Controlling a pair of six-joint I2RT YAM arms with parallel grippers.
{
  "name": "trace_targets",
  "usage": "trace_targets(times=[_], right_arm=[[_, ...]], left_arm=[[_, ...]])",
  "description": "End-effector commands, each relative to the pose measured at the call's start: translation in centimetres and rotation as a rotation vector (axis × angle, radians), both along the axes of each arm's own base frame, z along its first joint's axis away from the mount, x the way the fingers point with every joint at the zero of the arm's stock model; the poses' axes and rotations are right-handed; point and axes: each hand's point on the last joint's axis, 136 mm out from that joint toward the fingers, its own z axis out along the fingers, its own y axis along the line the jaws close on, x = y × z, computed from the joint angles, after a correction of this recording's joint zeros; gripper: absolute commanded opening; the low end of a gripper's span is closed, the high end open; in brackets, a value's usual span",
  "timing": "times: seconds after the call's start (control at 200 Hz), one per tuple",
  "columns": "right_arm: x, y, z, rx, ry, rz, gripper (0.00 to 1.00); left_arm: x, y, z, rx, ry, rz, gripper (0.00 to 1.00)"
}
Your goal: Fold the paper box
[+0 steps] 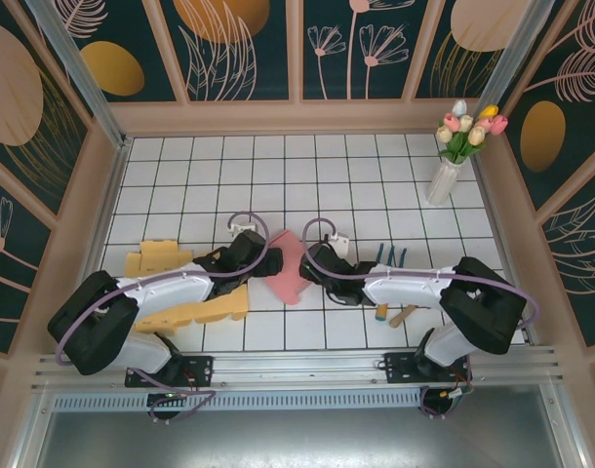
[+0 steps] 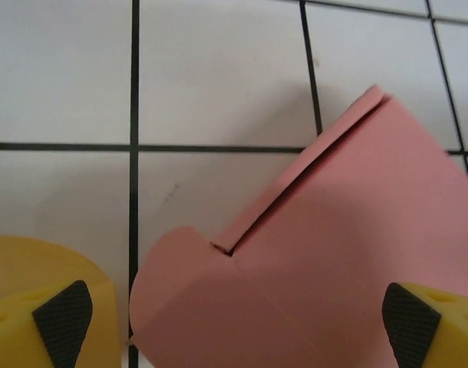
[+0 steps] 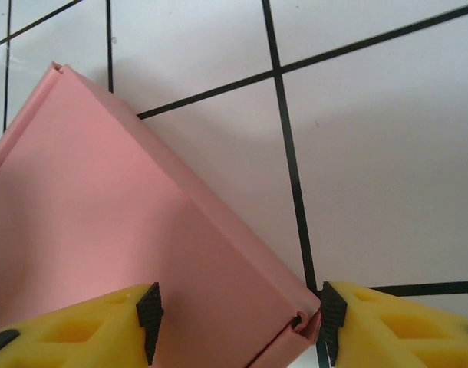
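ideally, the paper box (image 1: 288,263), under the part-open right gripper (image 3: 238,310), is met squarely by the empty, wide-open left gripper (image 2: 234,314).

The setting is a robotics test cell. A left arm (image 1: 171,288) and a right arm (image 1: 415,286) are bolted to an aluminium rail (image 1: 297,366) at the near edge of a table (image 1: 278,166), whose white surface carries a black grid of squares. Wood-framed wall panels (image 1: 234,49) printed with dark floral patterns enclose the table on three sides, with a metal post (image 1: 71,68) at each far corner. A white vase (image 1: 442,181) of tulips (image 1: 468,127) in the far right corner adds a domestic touch.
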Motion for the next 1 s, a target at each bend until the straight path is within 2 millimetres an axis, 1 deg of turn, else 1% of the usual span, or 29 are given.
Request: trace_targets(times=[0.0,0.14,0.195,0.315,0.41,0.52,0.641,0.726,0.856,0.931,0.996], right_arm=[[0.0,-0.4,0.6,-0.013,-0.026,0.053,0.6],[0.1,-0.7,0.6,-0.006,-0.023,0.057,0.59],[0.0,-0.8,0.6,-0.003,-0.021,0.054,0.59],[-0.1,-1.2,0.5,0.007,-0.025,0.046,0.6],[-0.2,-1.6,0.6,0.005,-0.032,0.039,0.6],[-0.5,-2.0,0.6,-0.001,-0.033,0.038,0.61],[-0.9,-2.0,0.8,0.01,-0.037,0.05,0.61],[-1.1,-2.0,0.8,0.013,-0.043,0.053,0.61],[-1.5,-1.7,1.1,-0.006,-0.063,0.064,0.61],[-1.7,-1.5,1.2,-0.021,-0.073,0.074,0.61],[-1.8,-1.4,1.1,-0.033,-0.076,0.081,0.61]], left_arm=[[0.2,-1.3,1.0,-0.004,-0.009,-0.058,0.99],[0.8,-1.3,2.2,0.057,-0.043,-0.092,0.99],[0.9,-1.3,2.4,0.085,-0.053,-0.125,0.99],[0.4,-2.1,1.2,0.125,-0.023,-0.227,0.99],[0.5,-1.6,-0.1,0.192,-0.003,-0.235,0.99],[1.0,-1.7,-0.6,0.231,0.004,-0.243,0.99],[1.5,-2.4,-0.5,0.213,-0.005,-0.248,0.99],[1.5,-3.2,-0.5,0.174,-0.001,-0.257,0.99],[1.5,-3.6,-0.9,0.143,0.009,-0.251,0.99],[1.3,-4.0,-0.5,0.111,0.005,-0.256,0.99],[1.2,-4.7,0.4,0.056,-0.01,-0.269,0.99]])
